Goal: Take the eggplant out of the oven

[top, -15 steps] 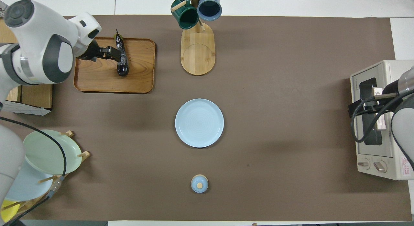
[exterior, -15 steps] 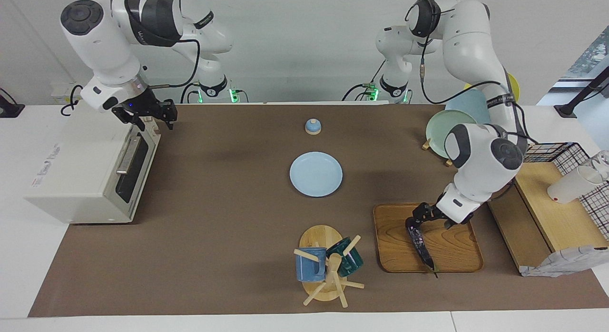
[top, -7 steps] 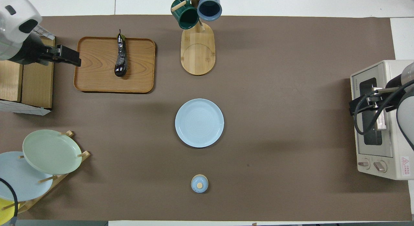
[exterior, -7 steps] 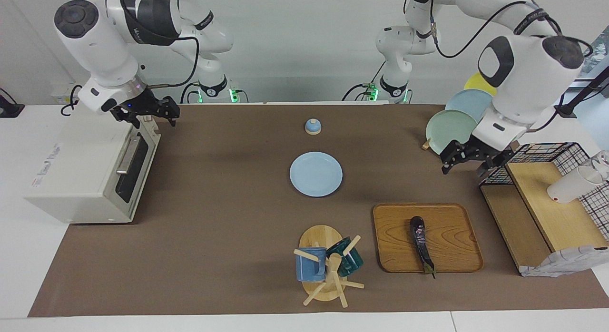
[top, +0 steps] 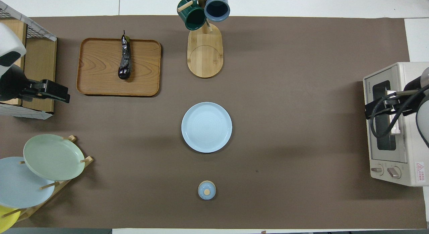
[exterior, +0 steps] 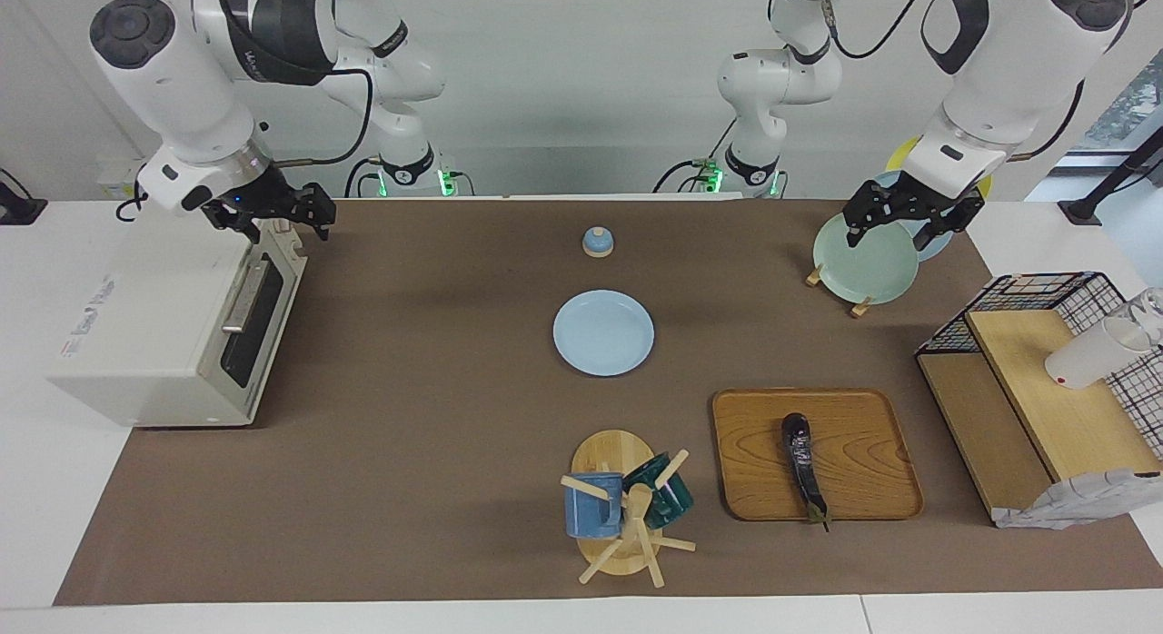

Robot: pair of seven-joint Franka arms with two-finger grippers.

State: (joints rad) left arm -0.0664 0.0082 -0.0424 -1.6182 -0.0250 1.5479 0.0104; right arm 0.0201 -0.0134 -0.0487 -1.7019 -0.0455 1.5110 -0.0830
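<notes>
The dark purple eggplant (exterior: pixel 803 465) (top: pixel 124 60) lies on a wooden tray (exterior: pixel 863 461) (top: pixel 100 69) toward the left arm's end of the table, nothing touching it. The cream oven (exterior: pixel 154 316) (top: pixel 392 153) stands at the right arm's end, its glass door shut. My right gripper (exterior: pixel 283 227) (top: pixel 378 108) hovers open over the oven's top front edge, above the door handle. Raised and open, my left gripper (exterior: pixel 895 234) (top: pixel 62 95) holds nothing and is over the stretch between the wooden shelf and the plate rack.
A light blue plate (exterior: pixel 603 332) sits mid-table, with a small blue lidded pot (exterior: pixel 597 242) nearer the robots. A mug tree (exterior: pixel 622 507) with two mugs stands beside the tray. A plate rack (exterior: pixel 863 257) and a wire-and-wood shelf (exterior: pixel 1045 380) occupy the left arm's end.
My left gripper has lifted off the eggplant on the tray and drawn back toward the robots. The eggplant stays on the tray. The right gripper rose slightly by the oven.
</notes>
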